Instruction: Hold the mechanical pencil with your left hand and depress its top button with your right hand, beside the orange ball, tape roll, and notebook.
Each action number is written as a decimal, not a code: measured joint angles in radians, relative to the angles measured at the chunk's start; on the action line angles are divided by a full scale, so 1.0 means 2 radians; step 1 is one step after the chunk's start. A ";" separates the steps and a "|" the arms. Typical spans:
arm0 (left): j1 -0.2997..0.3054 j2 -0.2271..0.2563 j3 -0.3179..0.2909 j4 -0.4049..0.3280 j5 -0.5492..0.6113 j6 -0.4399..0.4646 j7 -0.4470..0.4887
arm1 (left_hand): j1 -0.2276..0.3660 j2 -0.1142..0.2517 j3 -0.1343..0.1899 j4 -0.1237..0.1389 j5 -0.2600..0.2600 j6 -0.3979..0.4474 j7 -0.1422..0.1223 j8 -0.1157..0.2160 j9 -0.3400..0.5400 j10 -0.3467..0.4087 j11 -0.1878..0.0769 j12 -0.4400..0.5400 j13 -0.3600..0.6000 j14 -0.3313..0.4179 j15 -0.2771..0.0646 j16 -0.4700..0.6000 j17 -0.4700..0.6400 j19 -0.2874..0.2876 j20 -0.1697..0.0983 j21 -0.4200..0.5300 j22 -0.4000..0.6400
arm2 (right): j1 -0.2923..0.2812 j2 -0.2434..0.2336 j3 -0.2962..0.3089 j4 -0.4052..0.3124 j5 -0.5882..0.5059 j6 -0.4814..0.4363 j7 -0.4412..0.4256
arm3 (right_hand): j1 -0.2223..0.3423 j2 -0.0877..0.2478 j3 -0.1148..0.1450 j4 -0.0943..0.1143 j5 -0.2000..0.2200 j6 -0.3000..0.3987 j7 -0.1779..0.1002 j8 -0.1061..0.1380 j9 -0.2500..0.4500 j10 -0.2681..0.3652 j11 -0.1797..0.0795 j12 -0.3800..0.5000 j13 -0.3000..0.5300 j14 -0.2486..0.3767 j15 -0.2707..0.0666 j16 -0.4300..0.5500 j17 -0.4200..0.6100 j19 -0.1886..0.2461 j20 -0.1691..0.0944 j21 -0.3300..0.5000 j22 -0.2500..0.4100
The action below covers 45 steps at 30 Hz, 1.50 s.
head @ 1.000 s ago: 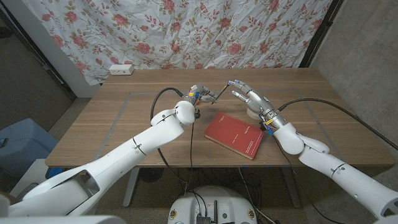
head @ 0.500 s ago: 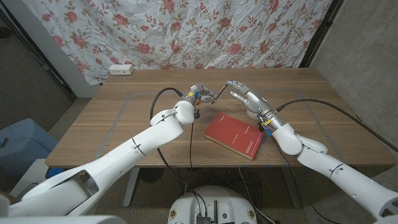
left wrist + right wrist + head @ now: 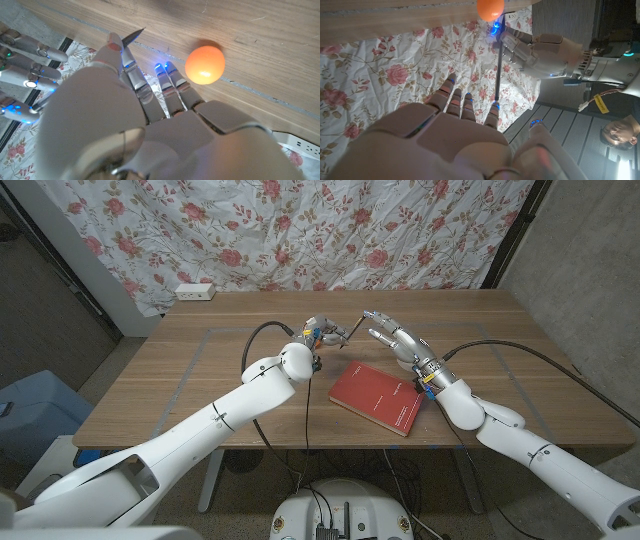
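My left hand (image 3: 318, 333) grips the thin dark mechanical pencil (image 3: 345, 333) above the table's far middle, with the pencil's free end pointing toward my right hand (image 3: 392, 338). In the right wrist view the pencil (image 3: 498, 70) runs from the left hand (image 3: 535, 50) to a fingertip (image 3: 493, 109) of my right hand (image 3: 455, 135), whose fingers are spread and hold nothing. The orange ball (image 3: 205, 65) lies on the wood just beyond the left hand (image 3: 125, 115). The red notebook (image 3: 378, 397) lies nearer, below both hands. The tape roll is hidden behind the right hand.
A floral cloth (image 3: 330, 230) hangs behind the wooden table (image 3: 180, 370). A white power strip (image 3: 195, 292) sits at the far left corner. A blue bin (image 3: 25, 420) stands on the floor to the left. A person (image 3: 615, 132) shows at the right wrist picture's edge.
My right hand has drifted slightly left, bringing its fingertips closer to the pencil's free end. The left hand and pencil have stayed put.
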 measured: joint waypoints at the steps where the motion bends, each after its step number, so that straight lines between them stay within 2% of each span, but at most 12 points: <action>1: 0.000 0.000 0.000 0.000 0.000 0.000 0.000 | 0.000 0.000 0.000 0.000 0.000 0.000 0.000 0.000 0.000 0.000 0.000 0.000 0.000 0.000 0.000 0.000 0.000 0.000 0.000 0.000 0.000 | 0.000 0.000 0.000 0.000 0.000 -0.001 0.000 | 0.000 0.000 0.000 0.000 0.000 -0.001 -0.001 0.000 0.000 0.000 0.000 0.000 0.000 0.000 0.000 0.000 0.000 0.000 0.000 0.000 0.000; 5: 0.001 -0.001 0.000 -0.001 0.001 0.001 0.001 | 0.001 -0.001 0.000 0.000 0.000 0.000 0.000 0.002 0.000 0.000 0.000 0.000 0.000 0.000 0.000 0.000 0.000 0.000 0.000 0.000 0.000 | 0.000 0.000 -0.002 0.000 0.000 -0.002 0.002 | 0.000 0.000 0.001 0.001 0.000 -0.002 -0.002 0.004 0.000 0.000 0.000 0.000 0.000 0.000 0.000 0.000 0.000 0.000 0.000 0.000 0.000; 45: 0.005 0.007 0.000 -0.012 0.003 0.010 0.002 | -0.001 0.001 -0.001 -0.001 0.000 0.000 0.000 0.001 0.000 0.000 0.000 0.000 0.000 0.000 0.000 0.000 0.000 0.000 0.000 0.000 0.000 | 0.001 0.000 0.004 0.001 0.000 0.005 -0.006 | 0.000 0.000 0.002 0.002 0.000 0.002 0.002 0.009 0.001 0.007 -0.003 0.004 0.000 0.003 -0.003 0.004 0.000 0.002 -0.002 0.002 0.000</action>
